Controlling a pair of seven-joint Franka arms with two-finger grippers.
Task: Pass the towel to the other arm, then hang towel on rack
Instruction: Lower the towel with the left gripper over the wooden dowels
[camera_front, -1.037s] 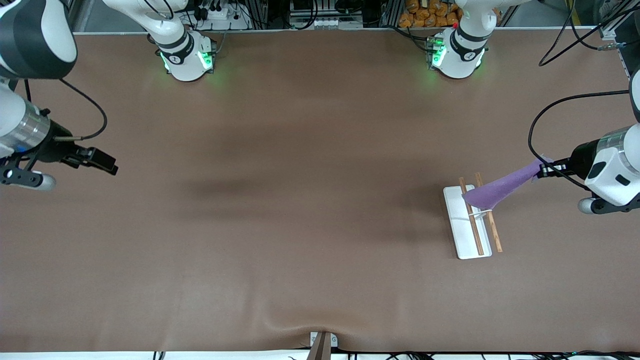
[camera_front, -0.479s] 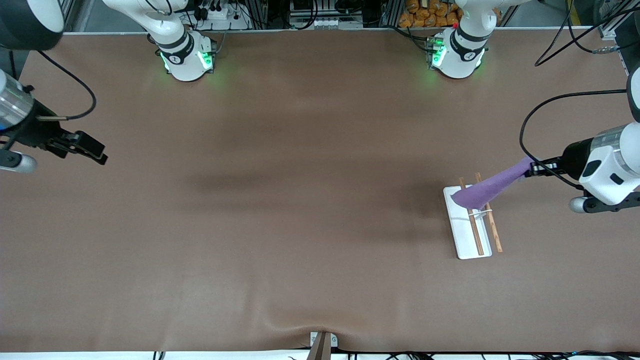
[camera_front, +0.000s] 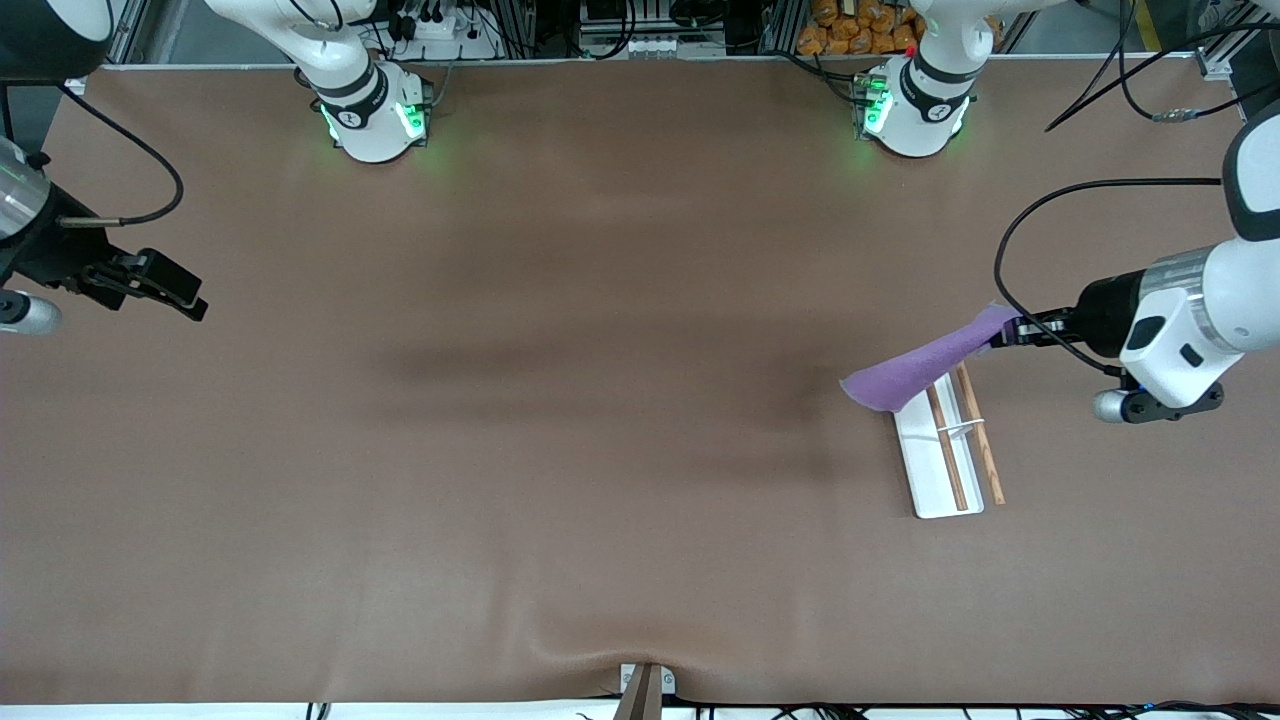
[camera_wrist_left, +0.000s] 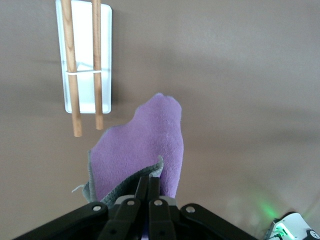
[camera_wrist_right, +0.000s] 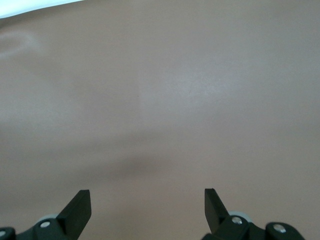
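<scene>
The purple towel (camera_front: 915, 370) hangs slanting in the air, pinched at one corner by my left gripper (camera_front: 1008, 333), which is shut on it. Its loose end droops over the end of the rack (camera_front: 935, 470) that lies farther from the front camera. The rack is a white base with two brown rods, near the left arm's end of the table. In the left wrist view the towel (camera_wrist_left: 142, 150) spreads out from my left gripper (camera_wrist_left: 148, 181), with the rack (camera_wrist_left: 105, 60) above it to the left. My right gripper (camera_front: 185, 298) waits open and empty over the right arm's end; the right wrist view shows my right gripper (camera_wrist_right: 147, 200) above bare table.
Both arm bases (camera_front: 375, 115) glow green along the table's edge farthest from the front camera. A black cable (camera_front: 1040, 215) loops above the left wrist. The brown mat bulges around a small clamp (camera_front: 645, 685) at the edge nearest the front camera.
My left gripper has carried the towel toward the table's middle, so its loose end now hangs past the rack's base. My right gripper has drawn back toward its own end.
</scene>
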